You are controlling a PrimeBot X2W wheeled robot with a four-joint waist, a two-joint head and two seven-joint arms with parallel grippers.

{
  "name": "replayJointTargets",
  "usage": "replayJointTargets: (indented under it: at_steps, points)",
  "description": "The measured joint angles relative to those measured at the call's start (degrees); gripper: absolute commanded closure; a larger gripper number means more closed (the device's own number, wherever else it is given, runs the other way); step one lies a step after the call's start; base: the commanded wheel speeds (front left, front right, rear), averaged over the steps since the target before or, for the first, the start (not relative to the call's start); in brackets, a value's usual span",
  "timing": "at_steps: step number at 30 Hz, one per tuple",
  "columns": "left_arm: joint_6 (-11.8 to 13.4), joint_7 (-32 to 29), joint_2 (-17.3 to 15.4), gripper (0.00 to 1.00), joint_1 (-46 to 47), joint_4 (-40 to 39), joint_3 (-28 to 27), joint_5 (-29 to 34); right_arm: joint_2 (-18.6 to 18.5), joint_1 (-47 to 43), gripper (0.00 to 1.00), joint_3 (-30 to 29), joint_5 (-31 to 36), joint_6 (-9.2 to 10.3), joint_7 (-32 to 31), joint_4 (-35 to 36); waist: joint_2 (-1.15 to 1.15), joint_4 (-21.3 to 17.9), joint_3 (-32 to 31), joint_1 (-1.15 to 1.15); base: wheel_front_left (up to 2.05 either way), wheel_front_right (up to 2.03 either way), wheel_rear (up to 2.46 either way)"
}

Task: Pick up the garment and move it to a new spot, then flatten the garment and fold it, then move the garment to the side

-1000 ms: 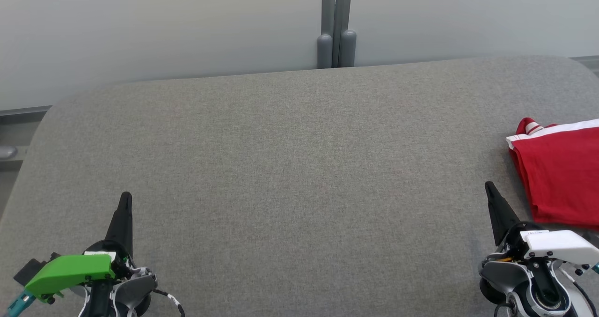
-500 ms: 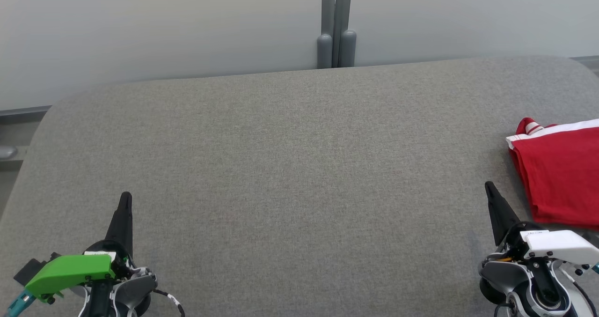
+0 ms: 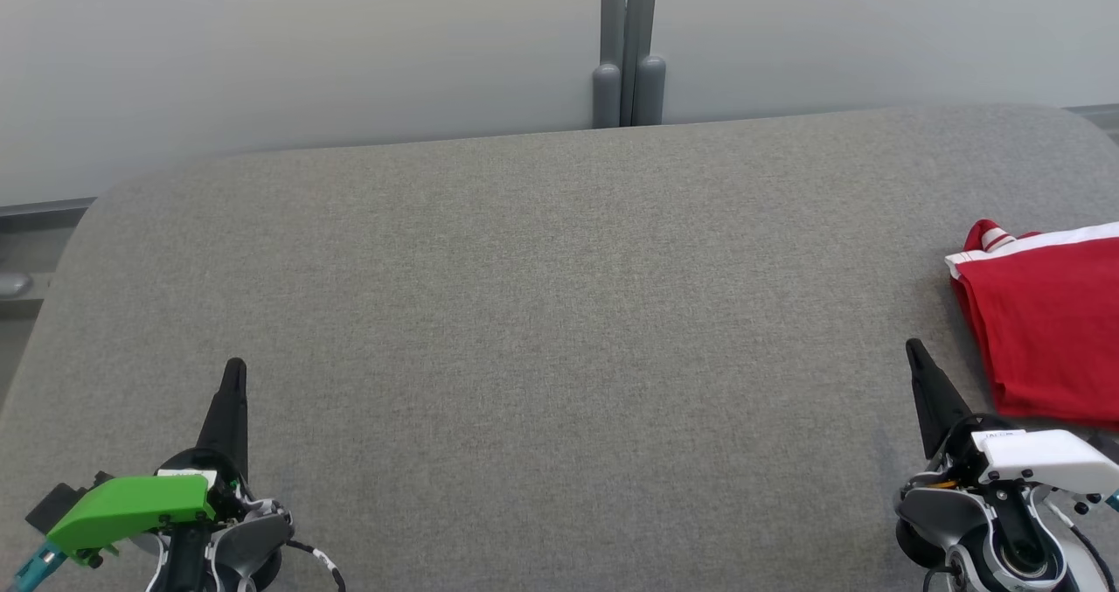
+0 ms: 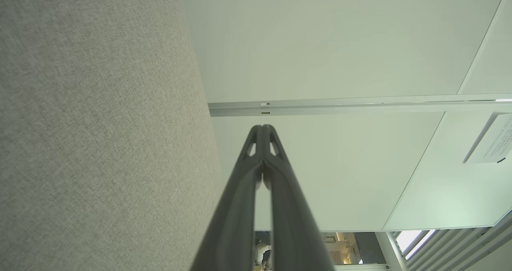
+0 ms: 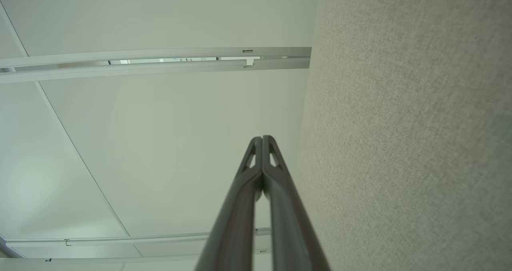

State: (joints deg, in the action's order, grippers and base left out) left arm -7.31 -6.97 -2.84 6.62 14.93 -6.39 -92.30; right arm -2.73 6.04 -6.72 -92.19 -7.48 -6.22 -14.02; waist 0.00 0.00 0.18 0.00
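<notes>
Garment (image 3: 1045, 330): a red piece with a white band along its far edge is seen folded and laid flat at the right edge of the table, cut off by the border of the head view; it is held by nothing.
Right gripper (image 3: 913, 349): the two dark fingers are pressed together to a single point, with nothing between them; the tip is found near the garment's near left corner, apart from it.
Left gripper (image 3: 234, 367): the fingers are likewise closed on nothing and pointed away from the robot at the lower left, well apart from the garment.
Wrist covers: a green cover (image 3: 131, 504) is carried behind the left fingers, a white cover (image 3: 1045, 456) behind the right.
Table (image 3: 559, 312): a grey cloth-covered top with rounded far corners is spread between and beyond both grippers; whether the fingertips touch it cannot be told.
Wall (image 3: 306, 50): pale panels are set behind the table, joined by a grey post (image 3: 628, 41) near the middle.
Wrist views: in each, the closed fingers are seen against the pale wall, with the grey cloth running along one side.
</notes>
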Motion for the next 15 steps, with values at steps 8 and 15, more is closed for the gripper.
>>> replayJointTargets:
  at_steps: [8, 15]
  points:
    - [0.00, 0.01, 0.00, 1.00, 0.00, 0.00, 0.00, 0.00, 0.00, 0.00, 1.00, 0.00, 0.00, 0.00, 0.00, 0.00, 0.00, 0.00, 0.00, 0.00, 0.00, 0.00, 0.00]
    - [0.00, 0.01, 0.00, 1.00, 0.00, 0.00, 0.00, -0.01, 0.00, 0.00, 1.00, 0.00, 0.00, 0.00, 0.00, 0.00, 0.00, 0.00, 0.00, 0.00, 0.00, 0.00, 0.00]
